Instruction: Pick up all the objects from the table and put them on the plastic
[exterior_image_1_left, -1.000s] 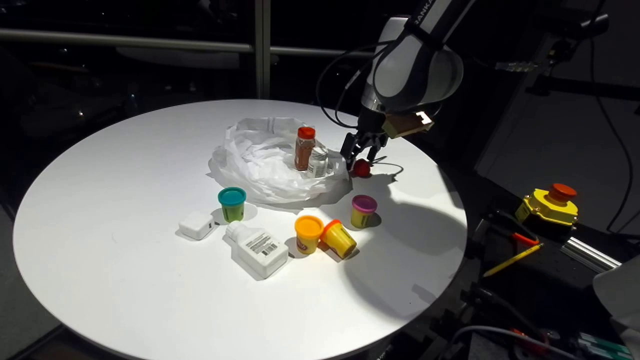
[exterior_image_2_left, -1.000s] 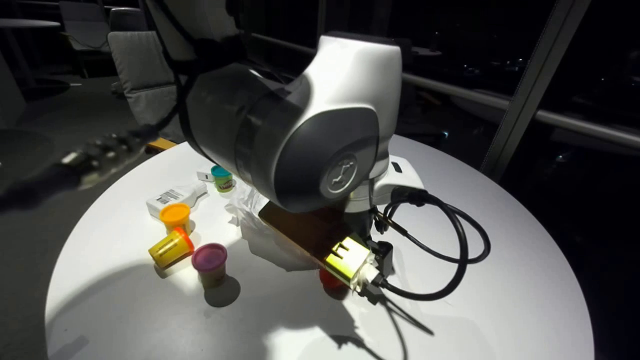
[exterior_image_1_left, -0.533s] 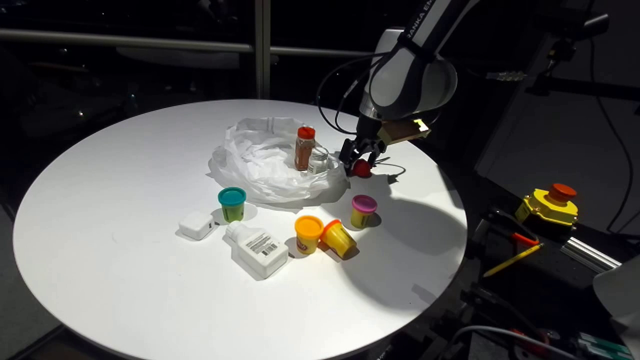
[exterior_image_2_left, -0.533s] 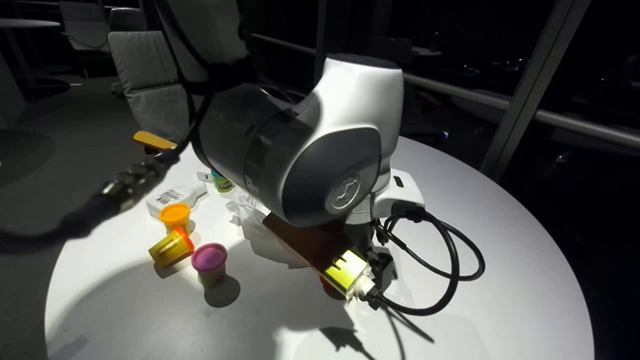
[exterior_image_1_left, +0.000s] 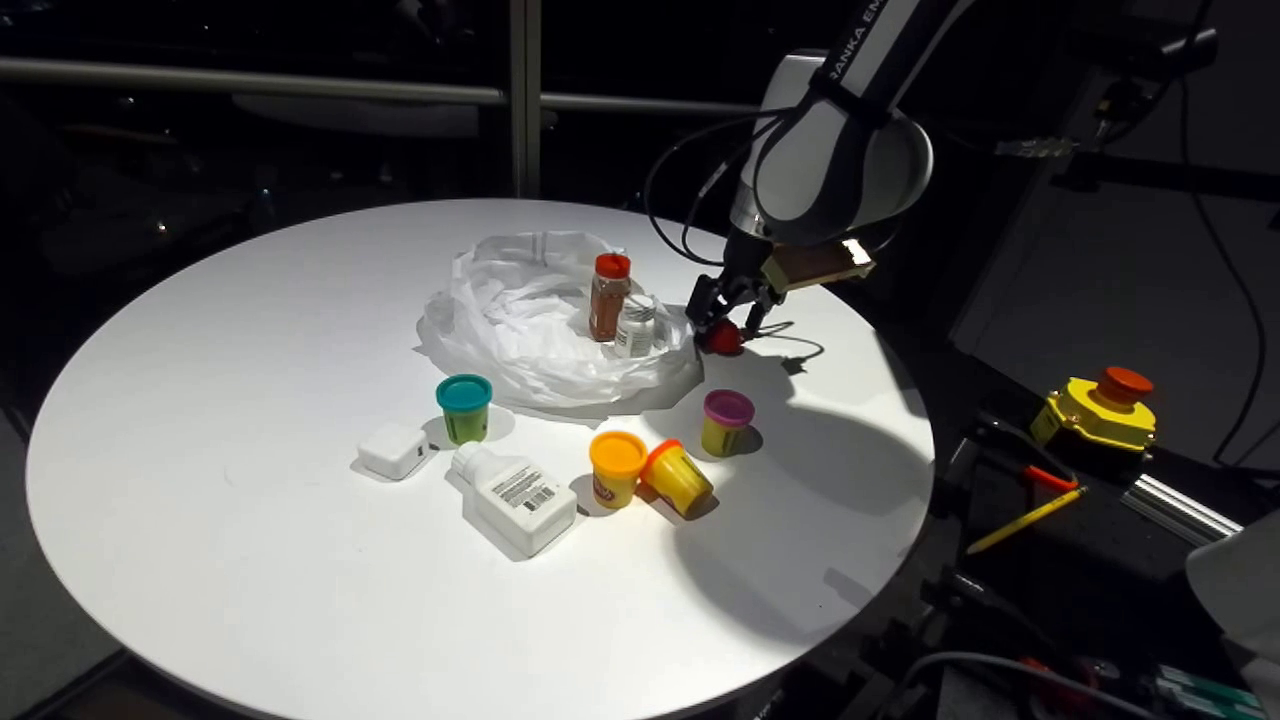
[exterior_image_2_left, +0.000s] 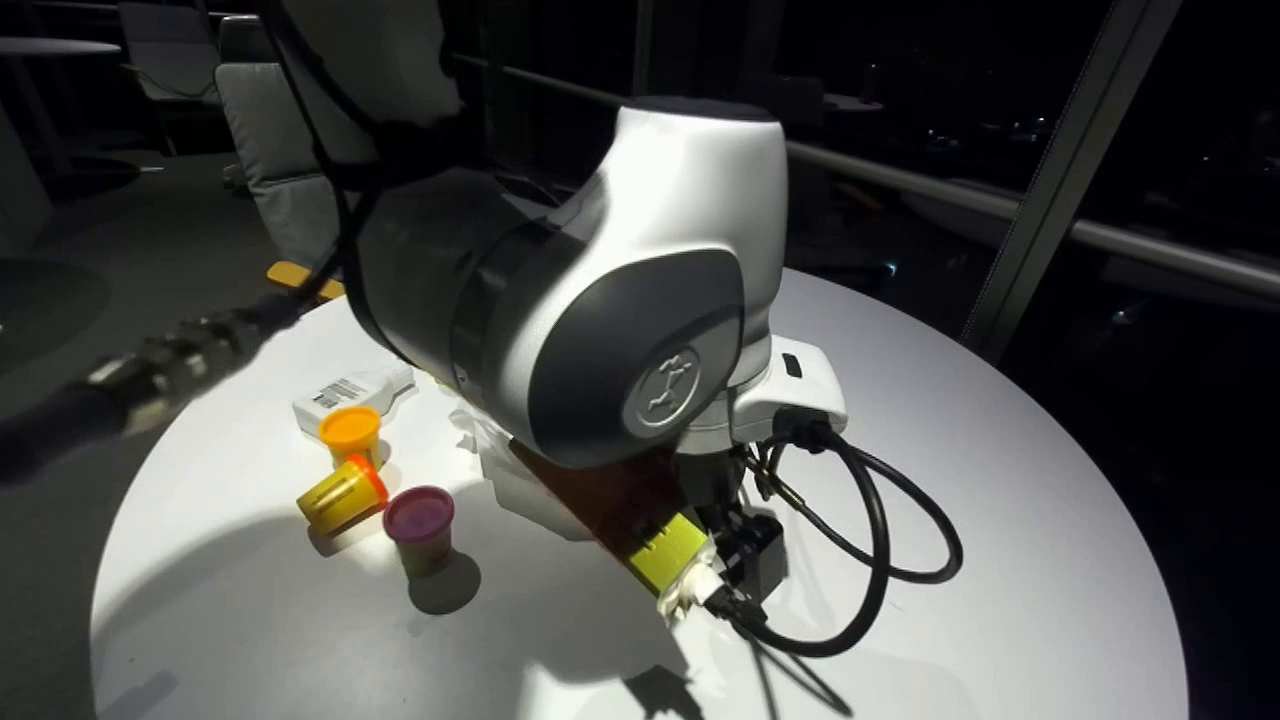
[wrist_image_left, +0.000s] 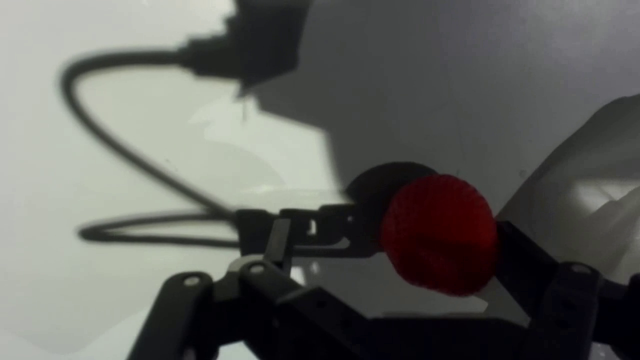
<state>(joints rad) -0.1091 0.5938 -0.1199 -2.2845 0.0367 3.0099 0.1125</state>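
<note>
A red round object (exterior_image_1_left: 722, 338) rests on the table beside the white plastic bag (exterior_image_1_left: 515, 325). My gripper (wrist_image_left: 392, 237) is open around it, low over the table. In the wrist view the red object (wrist_image_left: 440, 235) is against or very near the right finger, with a wide gap to the left finger. In an exterior view the arm hides it. A red-capped bottle (exterior_image_1_left: 608, 305) and a small clear jar (exterior_image_1_left: 636, 332) are on the bag. Outside it are tubs with purple (exterior_image_1_left: 727, 425), orange (exterior_image_1_left: 617, 472) and teal (exterior_image_1_left: 465, 412) lids, a tipped yellow tub (exterior_image_1_left: 680, 482), a white bottle (exterior_image_1_left: 525, 503) and a white block (exterior_image_1_left: 393, 452).
The bag's edge (wrist_image_left: 600, 215) lies close to the right finger in the wrist view. A cable loop (exterior_image_2_left: 880, 520) hangs from the wrist beside the camera box (exterior_image_2_left: 668, 552). The round table's edge (exterior_image_1_left: 915, 400) is not far beyond the gripper.
The gripper was already low around the red object, has barely moved, and stays open. The red object and the other things have not visibly moved.
</note>
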